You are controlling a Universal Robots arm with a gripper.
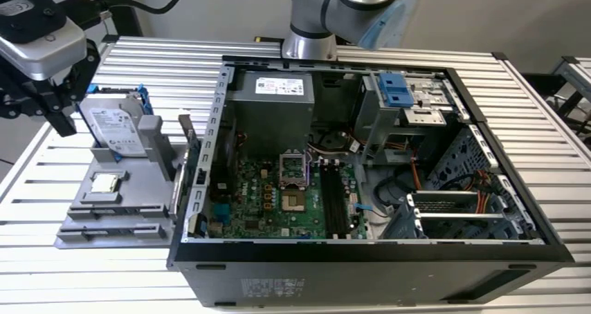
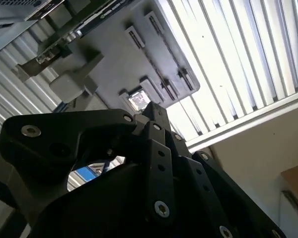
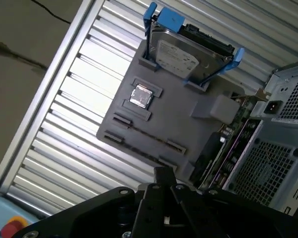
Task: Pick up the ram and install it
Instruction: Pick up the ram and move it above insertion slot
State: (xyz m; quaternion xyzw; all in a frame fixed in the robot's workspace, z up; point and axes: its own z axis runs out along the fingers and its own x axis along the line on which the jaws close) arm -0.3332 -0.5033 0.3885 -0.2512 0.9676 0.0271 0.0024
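Note:
The ram (image 1: 191, 155) is two thin dark sticks standing on edge in the grey holder tray (image 1: 111, 220), in the two long holders at its front. In the first wrist view the ram (image 3: 227, 133) lies below the small silver chip. My gripper (image 1: 66, 128) hangs at the exterior view's far left, above the table beside the tray and well away from the ram. In both wrist views its black fingertips (image 3: 163, 172) (image 2: 155, 113) meet with nothing between them. The motherboard's black slots (image 1: 334, 200) lie inside the case.
A silver hard drive in a blue frame (image 1: 115, 124) stands upright at the tray's back. A small square silver chip (image 1: 104, 183) lies in a tray pocket. The slatted metal table (image 1: 55, 272) runs out to its edge at the exterior view's left.

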